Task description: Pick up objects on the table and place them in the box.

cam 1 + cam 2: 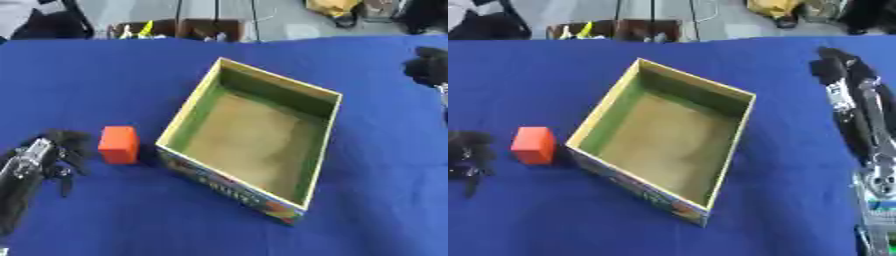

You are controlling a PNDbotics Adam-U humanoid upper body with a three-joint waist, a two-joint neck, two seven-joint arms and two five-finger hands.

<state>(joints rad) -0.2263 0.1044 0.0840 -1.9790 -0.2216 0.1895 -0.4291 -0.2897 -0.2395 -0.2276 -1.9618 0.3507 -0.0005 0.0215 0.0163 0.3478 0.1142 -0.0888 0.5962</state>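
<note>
Your box (322, 131) sits open-topped in the middle of the blue table (105, 75), turned askew, green on its inner walls, with a bare brown floor and nothing in it. The orange block (118, 144) stands on the cloth just beside the box's left wall, apart from it. Your left hand (54, 150) hovers just left of the block with its fingers open and holding nothing. Your right hand (833, 65) is raised above the table's far right edge, well away from the box; whether its fingers are spread you cannot tell
</note>
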